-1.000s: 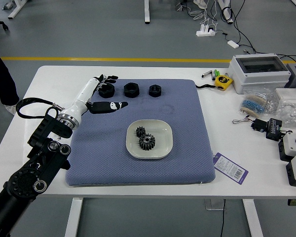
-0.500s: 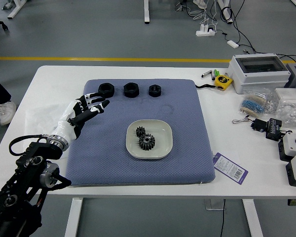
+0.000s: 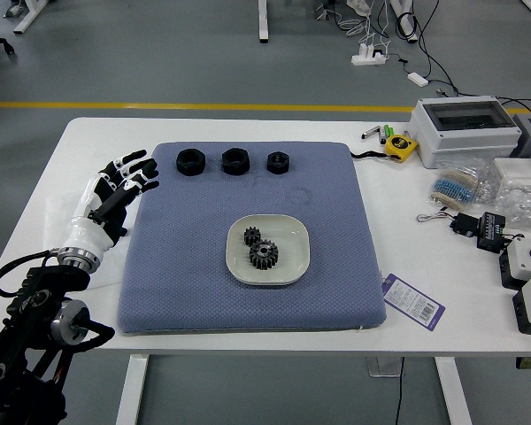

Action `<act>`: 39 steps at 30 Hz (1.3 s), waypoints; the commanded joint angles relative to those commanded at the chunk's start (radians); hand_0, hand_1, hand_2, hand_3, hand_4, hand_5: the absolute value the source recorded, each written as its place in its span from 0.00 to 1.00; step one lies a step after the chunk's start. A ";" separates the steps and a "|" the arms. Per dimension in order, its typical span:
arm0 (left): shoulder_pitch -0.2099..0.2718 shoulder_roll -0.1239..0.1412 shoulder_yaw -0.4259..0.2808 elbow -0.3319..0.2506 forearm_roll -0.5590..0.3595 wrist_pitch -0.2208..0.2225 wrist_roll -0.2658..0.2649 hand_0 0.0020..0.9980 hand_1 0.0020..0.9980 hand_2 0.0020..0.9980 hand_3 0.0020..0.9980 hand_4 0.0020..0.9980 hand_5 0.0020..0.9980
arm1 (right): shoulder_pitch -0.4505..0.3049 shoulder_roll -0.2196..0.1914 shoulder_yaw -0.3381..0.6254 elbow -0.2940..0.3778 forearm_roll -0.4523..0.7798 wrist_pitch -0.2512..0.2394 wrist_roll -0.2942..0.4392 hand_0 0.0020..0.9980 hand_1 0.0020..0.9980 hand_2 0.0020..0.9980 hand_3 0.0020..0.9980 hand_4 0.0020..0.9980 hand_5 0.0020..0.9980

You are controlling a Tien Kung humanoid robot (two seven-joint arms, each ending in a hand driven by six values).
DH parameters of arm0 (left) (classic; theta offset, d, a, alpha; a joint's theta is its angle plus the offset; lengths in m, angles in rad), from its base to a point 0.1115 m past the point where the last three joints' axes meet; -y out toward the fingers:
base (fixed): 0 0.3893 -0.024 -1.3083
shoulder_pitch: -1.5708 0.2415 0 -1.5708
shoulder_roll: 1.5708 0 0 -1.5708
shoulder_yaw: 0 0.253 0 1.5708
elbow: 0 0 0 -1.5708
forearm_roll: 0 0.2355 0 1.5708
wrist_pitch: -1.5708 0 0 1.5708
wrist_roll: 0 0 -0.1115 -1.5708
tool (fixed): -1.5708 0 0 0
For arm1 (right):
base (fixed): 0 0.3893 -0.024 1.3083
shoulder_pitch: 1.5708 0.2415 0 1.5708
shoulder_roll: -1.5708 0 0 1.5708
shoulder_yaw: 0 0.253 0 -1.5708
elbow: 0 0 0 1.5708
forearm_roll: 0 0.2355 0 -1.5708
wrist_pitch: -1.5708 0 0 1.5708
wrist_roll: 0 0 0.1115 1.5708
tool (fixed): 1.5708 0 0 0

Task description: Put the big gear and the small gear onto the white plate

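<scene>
Since both gears lie on the plate (image 3: 292,266), the placement is judged complete, and the coming move should be a retreat. The left arm (image 3: 69,326) enters at the near left corner and reaches forward outside the mat (image 3: 336,292). On the plate, the big gear (image 3: 264,255) sits nearer the table's near edge; the small gear (image 3: 252,235) is just beyond it, slightly left, so the pair's line runs obliquely from near right to far left. Whether their teeth mesh cannot be determined. Farther out, the left hand (image 3: 113,197) is released, fingers loosely extended, holding nothing. From this hand, the plate lies to the right and nearer the robot; withdraw left and toward the robot to avoid crossing it.
</scene>
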 joint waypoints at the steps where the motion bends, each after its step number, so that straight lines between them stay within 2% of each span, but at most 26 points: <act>1: 0.003 0.000 -0.003 -0.001 0.004 -0.001 -0.001 0.62 0.63 0.69 0.66 0.90 0.32 | 0.000 0.000 0.001 0.000 -0.001 0.000 0.000 0.65 0.66 0.73 0.57 0.84 0.68; 11: 0.022 0.000 -0.028 -0.001 0.040 0.005 -0.017 0.62 0.63 0.68 0.66 0.90 0.32 | 0.001 0.000 -0.006 0.000 0.012 0.001 0.003 0.65 0.66 0.73 0.57 0.84 0.68; 22: 0.013 0.000 -0.039 -0.001 0.085 0.005 -0.022 0.63 0.64 0.70 0.66 0.89 0.33 | 0.012 -0.004 -0.018 0.000 0.034 0.004 0.012 0.65 0.66 0.73 0.57 0.84 0.68; 23: 0.013 0.000 -0.040 -0.001 0.086 0.005 -0.022 0.64 0.67 0.74 0.68 0.90 0.32 | 0.012 -0.004 -0.019 0.000 0.034 0.004 0.012 0.65 0.66 0.73 0.57 0.84 0.68; 28: 0.013 0.000 -0.045 0.004 0.099 0.009 -0.025 0.64 0.67 0.74 0.68 0.90 0.32 | 0.016 -0.007 -0.024 -0.001 0.043 0.006 0.016 0.65 0.66 0.73 0.57 0.84 0.68; 29: 0.013 0.000 -0.045 0.004 0.102 0.008 -0.026 0.74 0.76 0.82 0.79 0.90 0.31 | 0.017 -0.007 -0.024 -0.001 0.044 0.005 0.016 0.65 0.66 0.73 0.57 0.84 0.68; 34: 0.012 0.000 -0.044 0.006 0.110 0.003 -0.033 0.74 0.76 0.82 0.79 0.90 0.31 | 0.017 -0.007 -0.026 -0.001 0.049 0.005 0.018 0.65 0.66 0.73 0.57 0.84 0.68; 35: 0.012 0.000 -0.043 0.008 0.110 0.003 -0.035 0.85 0.87 0.92 0.83 0.98 0.51 | 0.017 -0.008 -0.027 -0.001 0.050 0.005 0.018 0.65 0.66 0.73 0.57 0.84 0.67; 39: 0.009 0.000 -0.035 0.013 0.082 0.017 -0.052 0.85 0.87 0.92 0.83 0.98 0.51 | 0.017 -0.008 -0.028 -0.001 0.053 0.005 0.019 0.65 0.66 0.73 0.57 0.84 0.67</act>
